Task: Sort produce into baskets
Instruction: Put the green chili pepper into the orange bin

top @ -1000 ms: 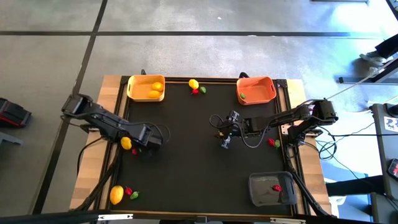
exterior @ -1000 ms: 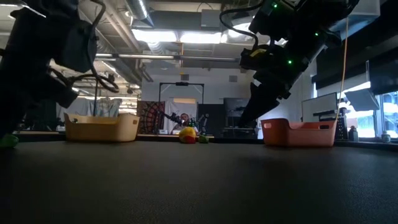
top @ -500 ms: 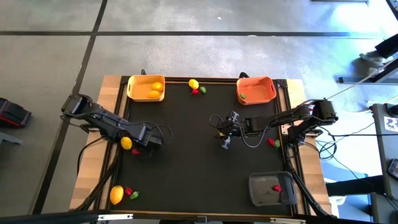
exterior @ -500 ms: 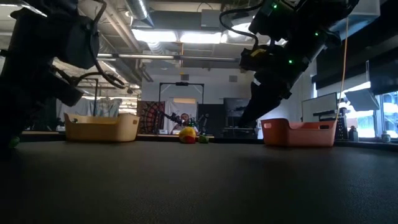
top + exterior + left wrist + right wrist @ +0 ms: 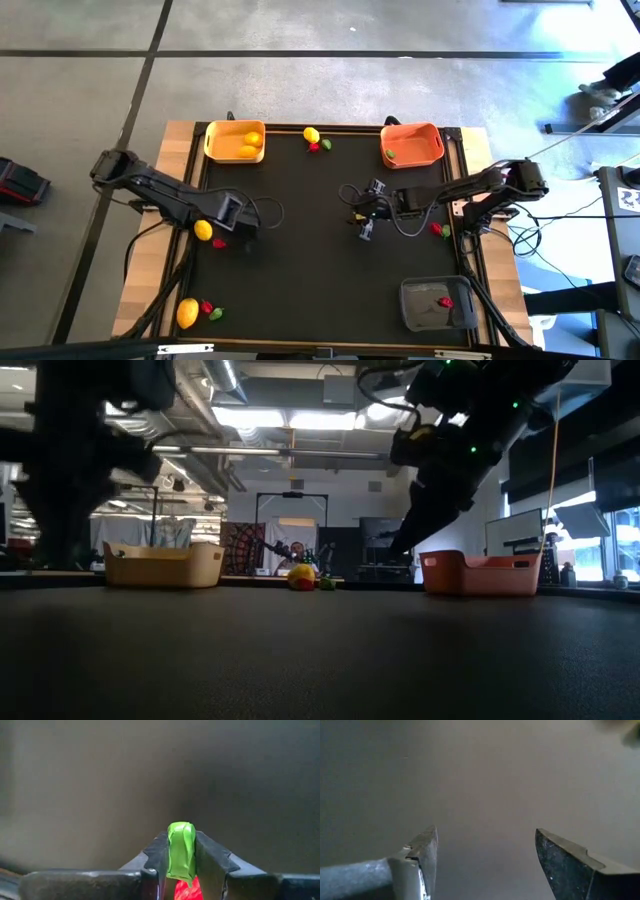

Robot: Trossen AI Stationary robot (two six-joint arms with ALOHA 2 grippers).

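Note:
In the left wrist view my left gripper (image 5: 181,840) is shut on a small green piece of produce (image 5: 181,852); a bit of red (image 5: 187,890) shows behind it. From above, this gripper (image 5: 238,222) hangs at the table's left, beside a yellow lemon (image 5: 203,230) and a red piece (image 5: 219,242) lying on the mat. My right gripper (image 5: 365,231) stands open over the middle of the table with nothing between its fingers (image 5: 422,852). The baskets are yellow-orange (image 5: 214,150), orange-red (image 5: 434,150) and dark grey (image 5: 420,315). My left gripper pinches the green piece by its two sides (image 5: 172,855) between its two fingers (image 5: 159,852). The fingers point down from above. The piece sits upright between the fingertips, clear of the table. Whether the red behind it belongs to it, I cannot tell.
Lemon, red and green pieces lie at the far edge (image 5: 312,135) and at the near left corner (image 5: 187,313). One red piece (image 5: 437,229) lies by the right edge. Two lemons fill the yellow-orange basket, a green piece the orange-red one, a red piece the grey one.
My left gripper has risen from the table and turned a little. The green piece that lay on the mat at the left of the low view is gone from there, lifted clear. The lemon and the red piece beside it have stayed put.

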